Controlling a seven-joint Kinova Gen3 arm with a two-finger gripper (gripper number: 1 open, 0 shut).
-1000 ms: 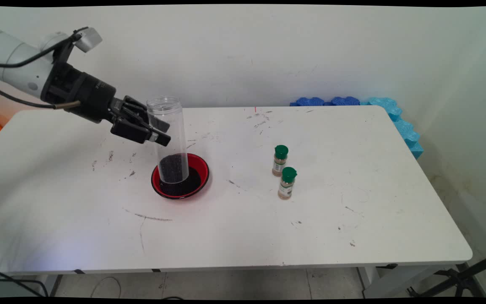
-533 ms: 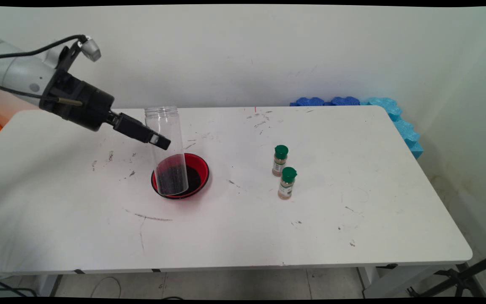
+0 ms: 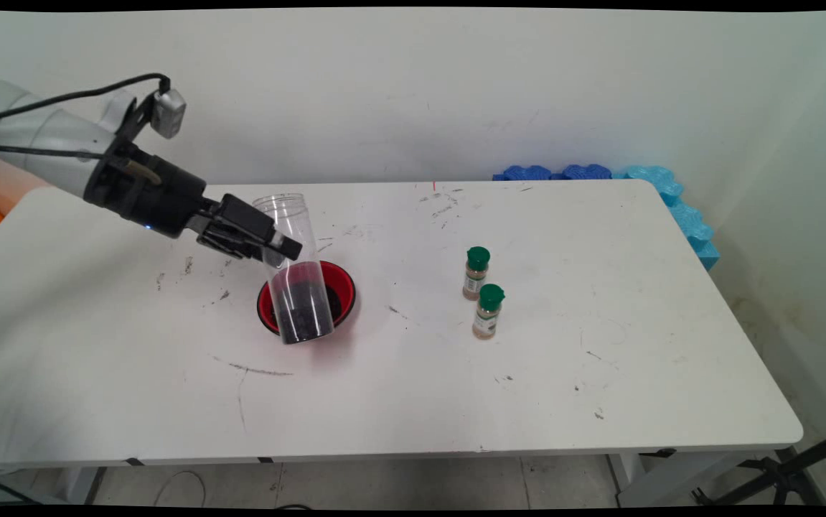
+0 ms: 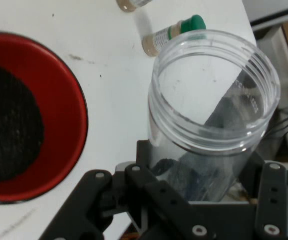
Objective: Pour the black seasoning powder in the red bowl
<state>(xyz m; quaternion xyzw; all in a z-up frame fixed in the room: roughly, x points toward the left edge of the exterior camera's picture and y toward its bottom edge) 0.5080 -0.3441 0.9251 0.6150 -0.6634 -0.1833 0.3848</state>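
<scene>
Clear plastic jar (image 3: 293,269) sits clamped between the fingers of the black gripper (image 3: 278,248), which reaches in from the left and grips it across its upper half. The jar leans slightly, its open mouth up and toward the wall, its base above the near rim of the red bowl (image 3: 341,286); dark grains fill its lower part. More dark grains lie in the bowl. To the right, well apart, two small green-capped spice bottles (image 3: 483,291) stand upright, close together on the white table (image 3: 599,323). In the hand view, the jar's threaded mouth (image 4: 214,90) fills the frame above the linkage, with the bowl (image 4: 64,115) at left.
</scene>
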